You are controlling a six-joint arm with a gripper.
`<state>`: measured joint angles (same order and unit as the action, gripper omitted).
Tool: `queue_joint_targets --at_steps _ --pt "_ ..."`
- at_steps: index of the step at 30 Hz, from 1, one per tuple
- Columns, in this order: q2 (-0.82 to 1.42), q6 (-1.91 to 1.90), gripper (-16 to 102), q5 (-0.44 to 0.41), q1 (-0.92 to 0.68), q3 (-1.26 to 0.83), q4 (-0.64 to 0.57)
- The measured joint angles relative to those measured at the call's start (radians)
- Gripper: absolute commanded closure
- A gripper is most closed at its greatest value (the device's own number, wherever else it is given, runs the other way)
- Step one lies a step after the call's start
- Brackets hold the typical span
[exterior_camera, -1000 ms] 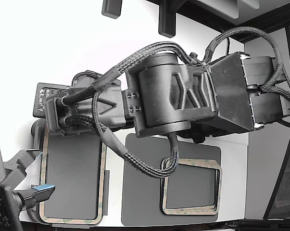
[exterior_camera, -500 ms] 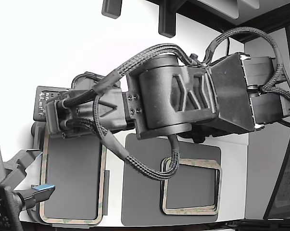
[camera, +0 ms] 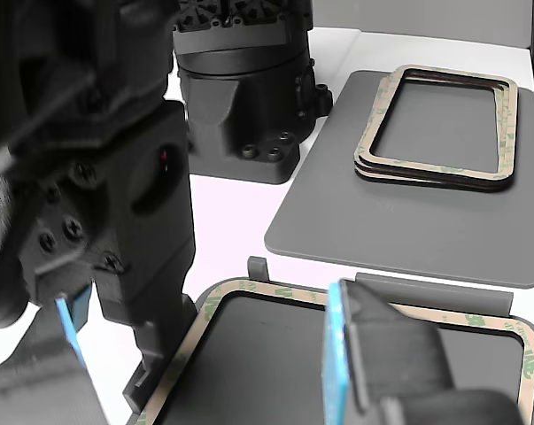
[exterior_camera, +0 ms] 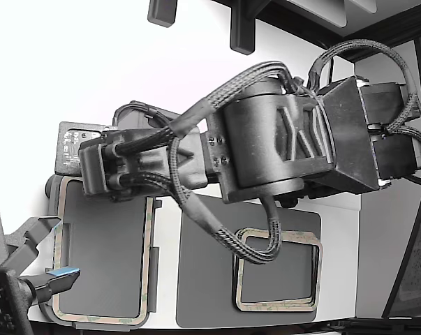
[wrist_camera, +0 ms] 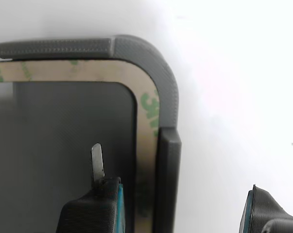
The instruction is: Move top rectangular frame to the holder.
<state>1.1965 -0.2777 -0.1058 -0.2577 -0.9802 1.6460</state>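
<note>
The frame (wrist_camera: 145, 104) lies seated in the holder (wrist_camera: 165, 87), which sits on the white bench (exterior_camera: 112, 84) at the exterior view's left, so the placing step looks done or all but done, and what is left is the letting-go and pulling clear. The tool (wrist_camera: 180, 194) hangs over one rounded corner of the holder with its jaws spread apart and nothing between them (a thin metal blade (wrist_camera: 96, 162) stands up from one finger, over the dark open middle of the frame, while the other finger sits out over the bare bench beyond the holder's wall). In the wrist view the frame's border runs flush inside the raised lip, with no part visibly riding up onto it, though only this one corner shows that closely. The next move, as I judge it, calls for a straight lift so the blade does not catch the inner edge of the frame and drag it out of its seat. The frame is a thin flat band, tan with greenish printed marks like backing paper, rounded at the corners and open in the centre. A short way to the exterior view's right, a dark grey mat (exterior_camera: 210, 279) carries a small stack of like frames (camera: 439, 168), lying slightly askew on one another and well apart from the holder.
</note>
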Motion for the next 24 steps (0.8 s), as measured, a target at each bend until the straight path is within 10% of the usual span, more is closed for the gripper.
queue_joint_targets --at_steps 15,24 --pt "0.382 0.114 -14 -0.051 0.132 -0.25 -0.098" --pt "0.92 0.166 -14 0.055 0.258 -0.856 -0.517"
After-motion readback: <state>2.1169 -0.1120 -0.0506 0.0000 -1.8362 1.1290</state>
